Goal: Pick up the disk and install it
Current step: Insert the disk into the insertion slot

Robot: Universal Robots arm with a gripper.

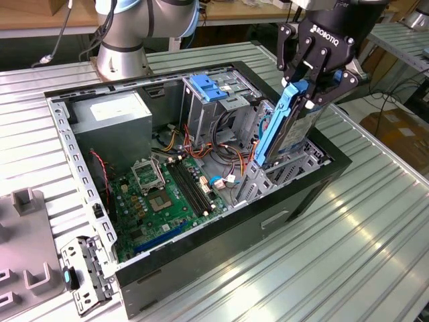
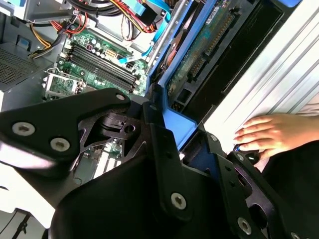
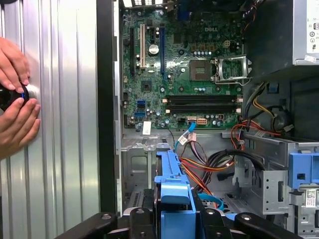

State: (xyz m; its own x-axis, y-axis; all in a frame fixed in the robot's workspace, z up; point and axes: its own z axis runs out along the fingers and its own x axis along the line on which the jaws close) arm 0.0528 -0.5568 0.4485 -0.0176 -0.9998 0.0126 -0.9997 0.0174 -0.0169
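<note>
The disk (image 1: 298,131), silver-grey with a bright-blue carrier rail along its edge, hangs nearly upright over the open computer case (image 1: 305,194), at the exterior view's right end of it. My gripper (image 1: 314,86) is shut on its upper end. The disk's lower end reaches down to the metal drive bay (image 1: 268,176) inside the case. In the second wrist view the disk's green circuit board (image 2: 199,52) runs away from my fingers (image 2: 164,149). In the first wrist view the blue carrier (image 3: 172,186) stands out from my gripper (image 3: 172,224) above the bay.
The case holds a green motherboard (image 1: 161,194), a grey power supply (image 1: 110,114), loose cables and a tall metal cage with a blue latch (image 1: 208,87). A person's hands (image 3: 15,99) rest on a dark object on the ribbed table beside the case. A grey fixture (image 1: 27,235) stands at the exterior view's left.
</note>
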